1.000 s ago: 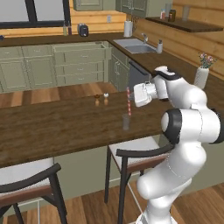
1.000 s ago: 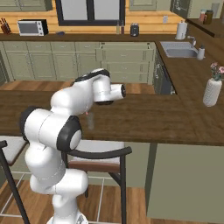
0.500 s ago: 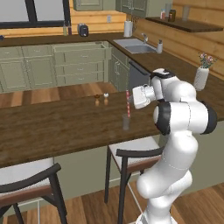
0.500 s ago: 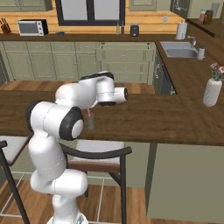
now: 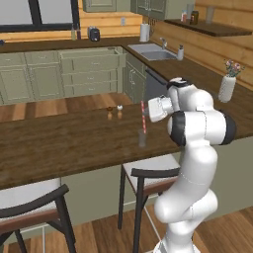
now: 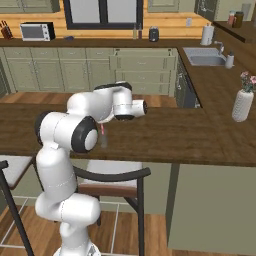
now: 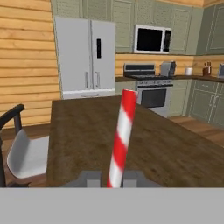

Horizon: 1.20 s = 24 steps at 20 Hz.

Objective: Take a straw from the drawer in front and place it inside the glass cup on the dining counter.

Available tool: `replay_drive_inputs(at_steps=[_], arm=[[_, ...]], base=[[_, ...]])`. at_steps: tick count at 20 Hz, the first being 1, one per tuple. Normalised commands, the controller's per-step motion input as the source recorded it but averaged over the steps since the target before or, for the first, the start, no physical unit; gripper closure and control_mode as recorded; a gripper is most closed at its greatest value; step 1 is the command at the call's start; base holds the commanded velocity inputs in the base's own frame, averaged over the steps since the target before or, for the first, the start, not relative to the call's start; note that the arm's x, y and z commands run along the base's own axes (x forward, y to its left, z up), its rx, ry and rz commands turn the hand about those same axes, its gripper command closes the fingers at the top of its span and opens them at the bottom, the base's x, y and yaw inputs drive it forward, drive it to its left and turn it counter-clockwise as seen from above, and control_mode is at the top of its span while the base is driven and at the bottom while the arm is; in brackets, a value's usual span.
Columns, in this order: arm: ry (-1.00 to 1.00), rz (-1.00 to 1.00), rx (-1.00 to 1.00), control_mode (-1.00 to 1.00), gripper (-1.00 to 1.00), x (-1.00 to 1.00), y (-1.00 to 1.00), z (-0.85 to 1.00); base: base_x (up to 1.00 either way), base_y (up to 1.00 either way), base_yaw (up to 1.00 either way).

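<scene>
The red-and-white striped straw (image 5: 144, 116) stands upright over the dining counter (image 5: 59, 143), its lower end at or just inside the rim of the clear glass cup (image 5: 142, 139). My gripper (image 5: 147, 111) is shut on the straw from the right, about halfway up. In the hand view the straw (image 7: 122, 136) rises between the two fingertips of the gripper (image 7: 112, 180). From the right base view my arm hides most of the straw (image 6: 103, 131), and the glass cup (image 6: 104, 140) stands just below it. The drawer (image 5: 92, 54) stands pulled out on the far cabinets.
Two small shakers (image 5: 114, 112) stand on the counter behind the cup. A white vase with flowers (image 5: 227, 87) is at the counter's right end. Stools (image 5: 147, 174) are tucked under the near edge.
My arm's elbow has swung round and now stands more upright by the counter. The straw stays over the cup, slightly lower. The grip is unchanged.
</scene>
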Motion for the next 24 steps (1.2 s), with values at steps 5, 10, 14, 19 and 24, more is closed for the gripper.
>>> replay_drive_inputs(at_steps=[5,10,14,19,24], arm=[[0.02,0.0,0.0,-1.0,1.0,0.25,0.0,-0.15],[-0.01,0.0,0.0,-1.0,1.0,0.0,0.0,0.05],[-0.02,0.0,0.0,-1.0,1.0,-0.05,0.0,0.16],[-0.01,0.0,0.0,-1.0,1.0,-0.07,0.0,0.12],[0.03,0.0,0.0,-1.0,1.0,0.08,0.0,-0.03]], base=[[0.0,0.0,0.0],[0.0,0.0,0.0],[0.0,0.0,0.0],[0.0,0.0,0.0],[0.0,0.0,0.0]])
